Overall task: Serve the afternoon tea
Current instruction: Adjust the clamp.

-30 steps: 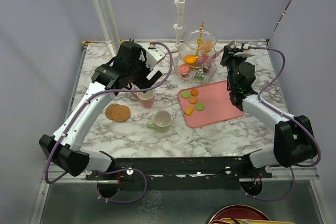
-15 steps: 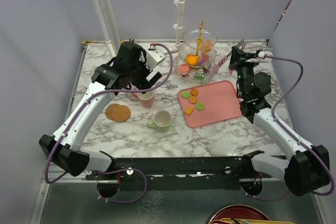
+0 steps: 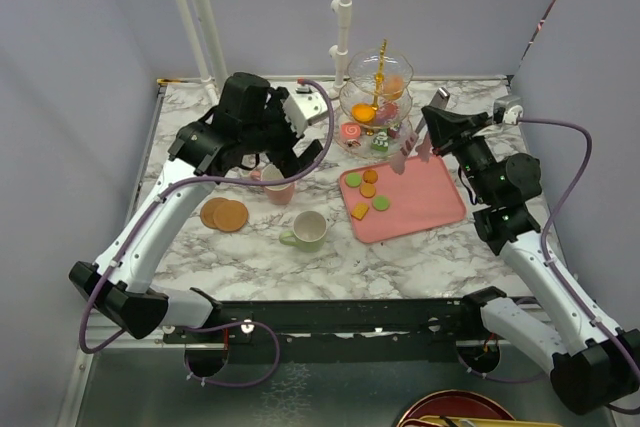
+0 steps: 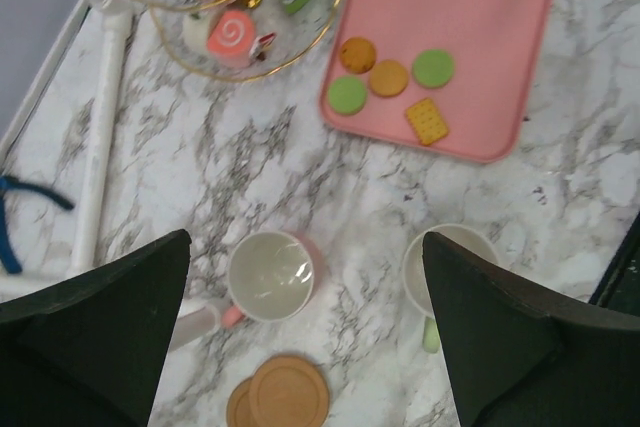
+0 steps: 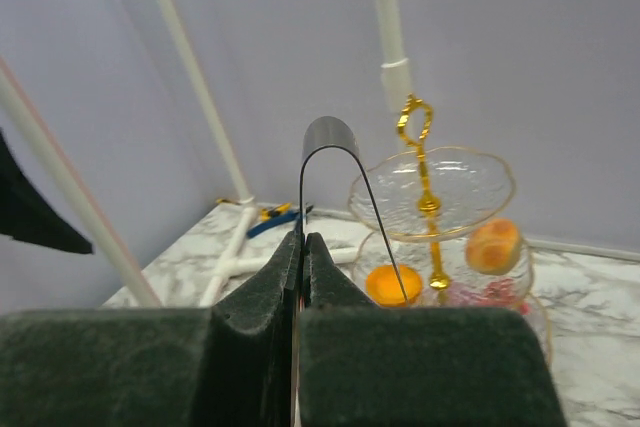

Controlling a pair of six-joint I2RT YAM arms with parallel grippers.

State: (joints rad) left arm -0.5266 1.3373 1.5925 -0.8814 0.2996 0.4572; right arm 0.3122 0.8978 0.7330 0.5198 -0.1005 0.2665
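Afternoon tea in mid-service: the left pincer [image 4: 305, 237] hangs spread wide and empty above the pink mug [image 4: 270, 275] on the marble tabletop [image 3: 250, 267]. The right pincer [image 5: 302, 242], clenched tight with metal tongs in its grip, is raised near the three-tier glass stand [image 3: 378, 107] at the back. The gold-stemmed stand carries an orange cake [image 3: 362, 112] on its middle tier and a pink swirl cake [image 3: 351, 132] at the bottom. The pale-green mug [image 3: 308, 230] sits just in front of the pink one, with two brown coasters [image 3: 224, 214] overlapping to their left. On the pink tray [image 3: 425, 209] right of the mugs, four round macarons [image 3: 366, 190] and a yellow square biscuit [image 3: 360, 211] cluster at the left end.
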